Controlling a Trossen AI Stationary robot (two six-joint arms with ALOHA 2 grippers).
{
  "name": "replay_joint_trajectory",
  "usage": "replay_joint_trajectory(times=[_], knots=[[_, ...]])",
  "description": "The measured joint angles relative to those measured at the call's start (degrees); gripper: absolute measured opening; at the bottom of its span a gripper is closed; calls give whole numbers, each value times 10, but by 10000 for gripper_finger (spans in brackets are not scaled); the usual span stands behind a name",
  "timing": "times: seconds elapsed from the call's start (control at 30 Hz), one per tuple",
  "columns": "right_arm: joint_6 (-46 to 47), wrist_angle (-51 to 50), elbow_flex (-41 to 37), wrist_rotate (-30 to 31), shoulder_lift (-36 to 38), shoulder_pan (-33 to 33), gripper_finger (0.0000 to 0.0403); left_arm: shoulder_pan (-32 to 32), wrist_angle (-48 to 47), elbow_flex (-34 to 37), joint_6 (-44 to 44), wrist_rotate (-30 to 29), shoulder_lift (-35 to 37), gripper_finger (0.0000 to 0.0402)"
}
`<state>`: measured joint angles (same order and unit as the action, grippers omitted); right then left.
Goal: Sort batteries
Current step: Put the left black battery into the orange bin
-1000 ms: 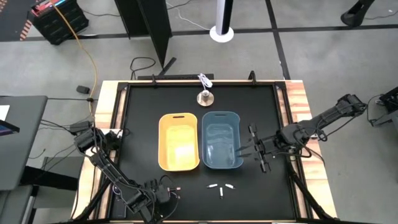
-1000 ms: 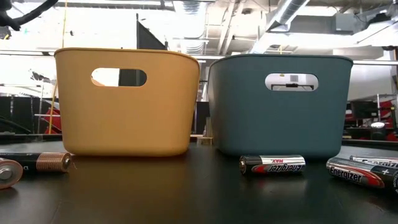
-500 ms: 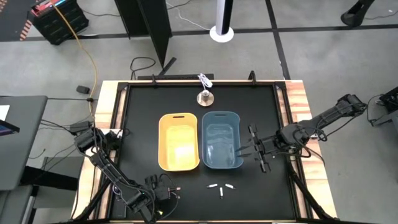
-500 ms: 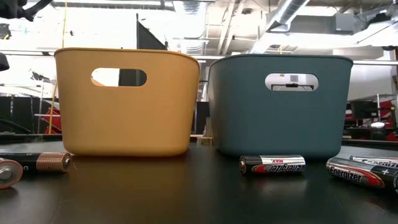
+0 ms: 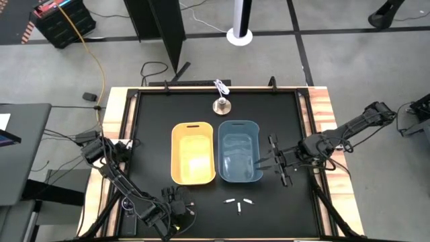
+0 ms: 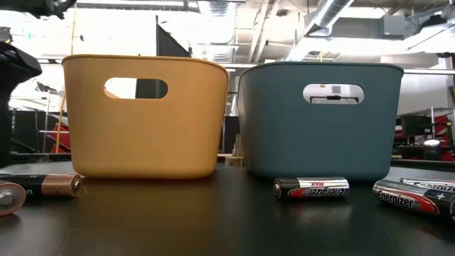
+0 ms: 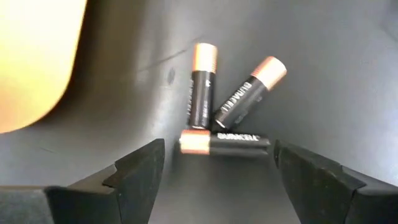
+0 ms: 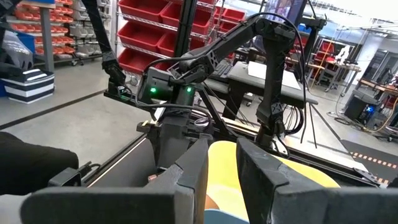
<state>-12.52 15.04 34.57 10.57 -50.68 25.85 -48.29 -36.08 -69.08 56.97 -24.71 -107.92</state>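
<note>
Three dark, copper-tipped batteries (image 7: 224, 142) lie in a loose cluster on the black table, flat on their sides. My left gripper (image 7: 217, 168) hangs open just above them near the table's near-left part (image 5: 180, 205), one finger on each side of the nearest battery and touching none. Three white-silver batteries (image 5: 239, 204) lie in front of the blue tub (image 5: 239, 151); the low view shows them as black-and-silver batteries (image 6: 311, 188). My right gripper (image 5: 261, 163) hovers at the blue tub's right rim, its fingers a narrow gap apart with nothing seen between them (image 8: 222, 168).
The yellow tub (image 5: 193, 152) and the blue tub stand side by side mid-table. A silver bell-shaped object (image 5: 221, 104) and a small white item (image 5: 220, 86) sit behind them at the far edge. Bare black table lies to the left and right of the tubs.
My left gripper has come down toward the table over the dark batteries, and its dark body now fills the low view's left edge. Its fingers stand wider apart than before. My right arm and all the batteries have kept still.
</note>
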Motion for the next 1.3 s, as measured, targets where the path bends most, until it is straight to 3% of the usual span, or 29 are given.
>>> replay_joint_trajectory(times=[1.3], knots=[[0,0,0,0,0,0,103,2,101,57,-4,-6,2,298]])
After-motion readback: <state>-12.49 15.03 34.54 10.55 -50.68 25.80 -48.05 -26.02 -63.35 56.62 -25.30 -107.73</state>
